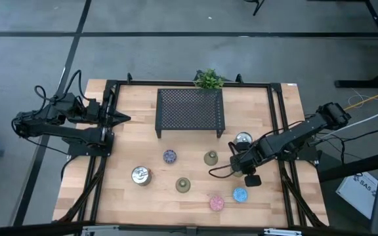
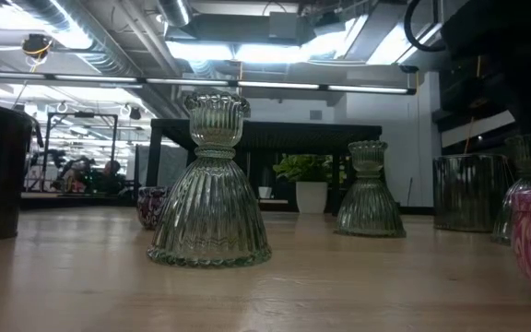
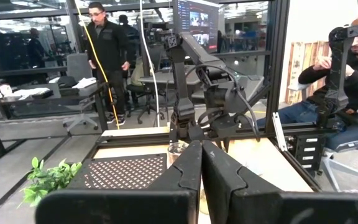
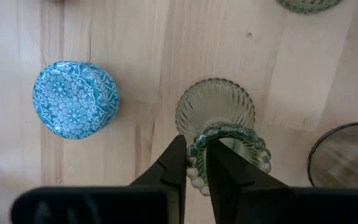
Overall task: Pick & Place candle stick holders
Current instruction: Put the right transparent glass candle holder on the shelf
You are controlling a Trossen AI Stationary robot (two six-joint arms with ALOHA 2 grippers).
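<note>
My right gripper (image 1: 238, 160) (image 4: 196, 146) is closing on an olive-green candle stick holder (image 4: 216, 112) right of the table's middle. Two more olive holders (image 1: 210, 158) (image 1: 183, 185) stand to its left. A silver holder (image 1: 243, 139) stands just beyond it, and another silver one (image 1: 140, 175) at the near left. The purple holder (image 1: 169, 156), the pink one (image 1: 216, 202) and the blue one (image 1: 240, 195) stand on the wood. My left gripper (image 1: 120, 119) (image 3: 201, 168) is shut and empty, raised at the table's left. My right gripper is closing on the olive-green holder at its beaded top rim (image 4: 199, 144), one finger inside the cup and one outside. The fingers come from above, pointing down. The holder stays upright below them; in the low view (image 2: 528, 175) its foot is hidden behind the pink holder.
A black mesh rack (image 1: 189, 111) stands at the far middle, with a small green plant (image 1: 209, 79) behind it. The black frame rails (image 1: 277, 118) run along the table's sides. Bare wood lies at the near left. People show in the room beyond the table.
</note>
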